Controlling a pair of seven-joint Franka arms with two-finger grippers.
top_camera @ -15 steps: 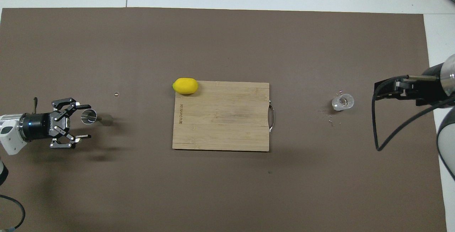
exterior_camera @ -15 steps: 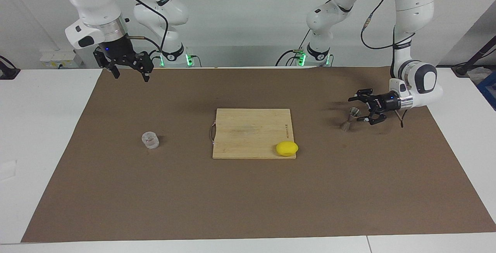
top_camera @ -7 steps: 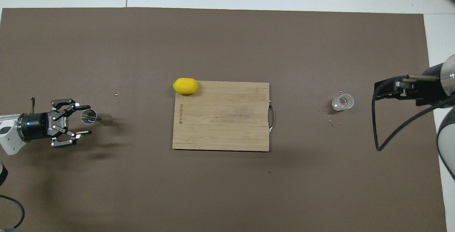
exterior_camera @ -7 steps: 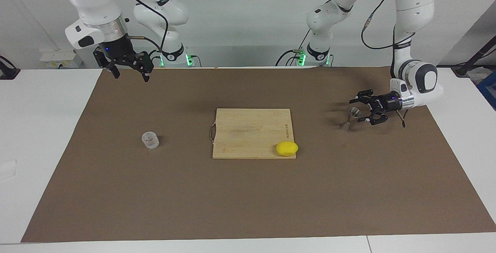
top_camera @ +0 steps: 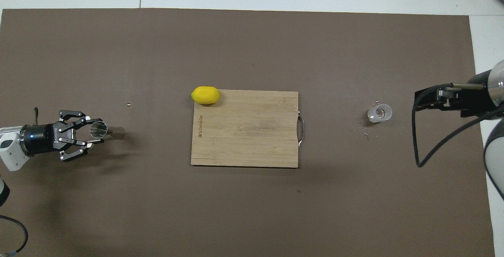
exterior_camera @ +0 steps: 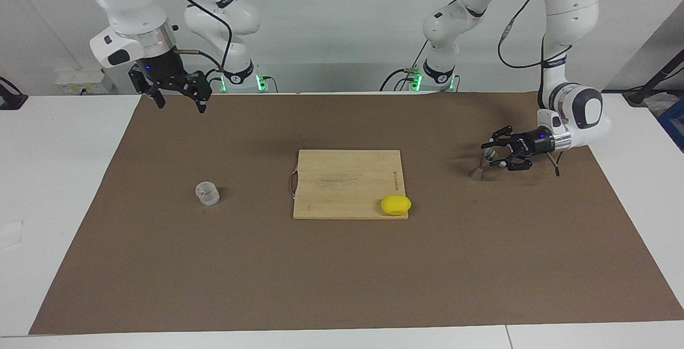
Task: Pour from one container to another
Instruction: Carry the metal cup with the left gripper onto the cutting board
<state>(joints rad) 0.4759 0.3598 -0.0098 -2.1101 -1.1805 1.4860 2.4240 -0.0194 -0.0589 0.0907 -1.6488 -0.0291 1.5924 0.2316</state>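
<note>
One marking shows on the wooden cutting board (top_camera: 244,128): a short line of dark characters burned or printed along the board's edge toward the left arm's end of the table, just nearer to the robots than the lemon (top_camera: 205,95). The characters run sideways and are too small to make out (in both views alike). A pale strip of lettering also sits on the left gripper (top_camera: 91,132) body, likewise unreadable

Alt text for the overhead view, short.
The left gripper, fingers open, sits level with the upright metal jigger. A lemon rests at a corner of the central cutting board; the glass cup stands by the right gripper.
</note>
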